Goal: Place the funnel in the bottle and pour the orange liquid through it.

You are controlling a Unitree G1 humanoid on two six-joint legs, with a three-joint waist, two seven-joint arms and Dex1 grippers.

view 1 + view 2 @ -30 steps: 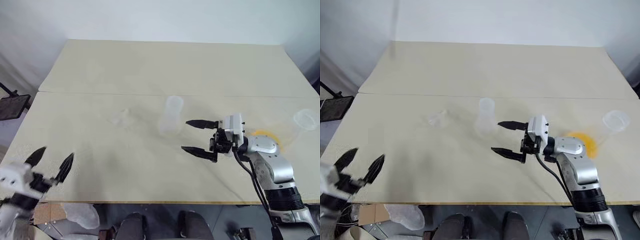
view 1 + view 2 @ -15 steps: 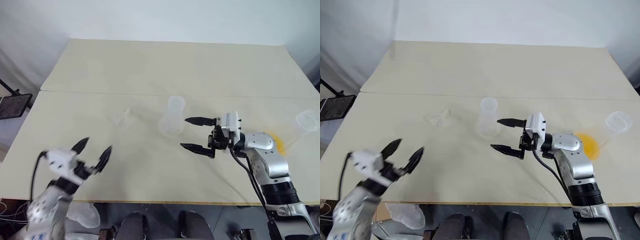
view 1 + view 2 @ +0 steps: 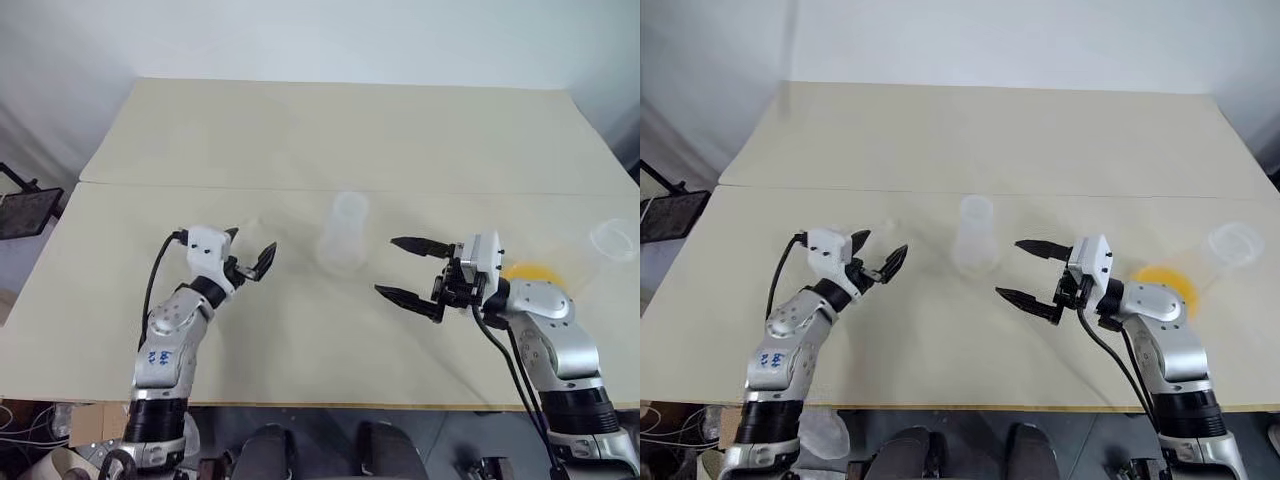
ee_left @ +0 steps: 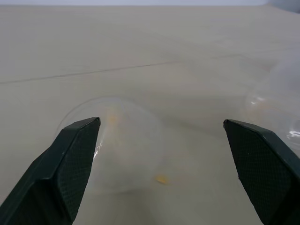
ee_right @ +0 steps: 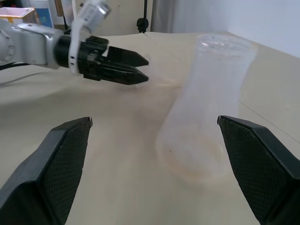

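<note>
The clear bottle (image 3: 343,235) stands upright mid-table, also seen in the right wrist view as bottle (image 5: 206,108). To its left the faint see-through funnel (image 4: 119,147) lies on the table. My left gripper (image 3: 252,242) is open right at the funnel, which sits toward one finger and is not gripped. My right gripper (image 3: 386,266) is open and empty, a short way right of the bottle and pointing at it. The orange liquid (image 3: 530,272) sits in the bottom of a clear cup (image 3: 612,238) at the far right, behind my right wrist.
The beige table (image 3: 330,140) has a seam running across it behind the bottle. A dark stand (image 3: 25,210) is off the table's left edge. The left gripper (image 5: 124,70) shows beyond the bottle in the right wrist view.
My left arm has swung from the near left table edge forward and right, up to the funnel. The right gripper has stayed open in almost the same place beside the bottle.
</note>
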